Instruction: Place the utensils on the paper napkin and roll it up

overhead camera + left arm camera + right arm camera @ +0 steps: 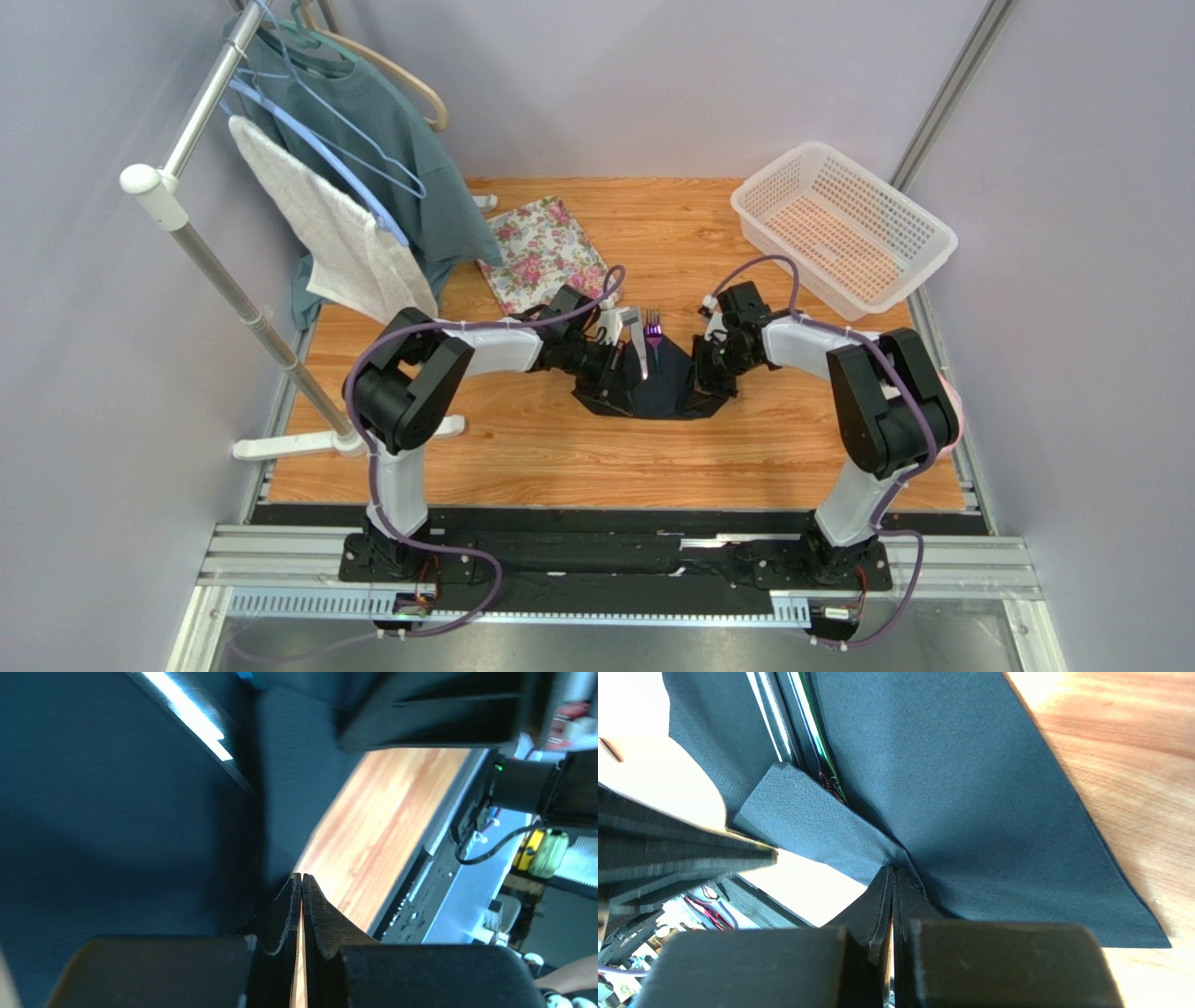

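The paper napkin (659, 392) lies on the wooden table (561, 448), midway between the two arms, and its left and right sides are lifted off the wood. The purple fork (651, 336) rests along the napkin's middle with its tines sticking out past the far edge. The pale grey knife (627, 325) lies just beside the fork on its left.

The left gripper (617, 357) is at the napkin's left side. In its wrist view the fingers (281, 917) are drawn together with only a thin slit behind the tips, which meet on the edge of the dark sheet (126, 812) and pinch it.

The right gripper (711, 361) is at the napkin's right side. Its fingers (875, 910) are pressed tight on a gathered fold of the paper (976, 798), and the two utensils show as narrow shiny strips (787, 721) beyond that fold.

Far-left of the napkin lies a floral cloth (540, 249). A white basket (842, 224) sits far-right of the napkin. A rack with a white towel (330, 224) and a green shirt (379, 126) stands well to the napkin's left.
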Available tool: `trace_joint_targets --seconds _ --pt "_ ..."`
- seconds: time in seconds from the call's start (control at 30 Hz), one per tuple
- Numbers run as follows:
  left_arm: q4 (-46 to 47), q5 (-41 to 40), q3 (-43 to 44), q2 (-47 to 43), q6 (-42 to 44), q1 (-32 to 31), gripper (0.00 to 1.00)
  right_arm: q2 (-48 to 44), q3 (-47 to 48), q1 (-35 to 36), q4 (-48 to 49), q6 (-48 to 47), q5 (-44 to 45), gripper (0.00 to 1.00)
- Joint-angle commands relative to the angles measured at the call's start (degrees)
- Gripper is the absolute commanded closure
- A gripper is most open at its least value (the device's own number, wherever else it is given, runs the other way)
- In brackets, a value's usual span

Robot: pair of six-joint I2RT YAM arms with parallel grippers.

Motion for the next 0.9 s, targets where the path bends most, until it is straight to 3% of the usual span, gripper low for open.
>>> trace_joint_targets --seconds 0.0,0.27,0.63,0.87 --pt "1.0 1.7 -0.8 1.6 -0.9 0.8 0.93 0.5 1.2 -0.2 0.4 -2.1 5.4 1.0" --pt "-1.7 -1.9 -1.0 3.3 0.6 0.9 1.0 -0.2 2.8 -0.2 -0.5 -3.4 3.9 1.0" --pt "-2.2 -2.3 -0.6 4.7 0.1 1.0 1.0 -9.6 1.9 1.7 -1.2 -5.1 -3.4 0.96" --pt "-2.3 -2.3 -0.6 4.2 0.5 1.0 1.0 -5.8 0.3 4.2 0.2 -3.3 -3.9 0.96"
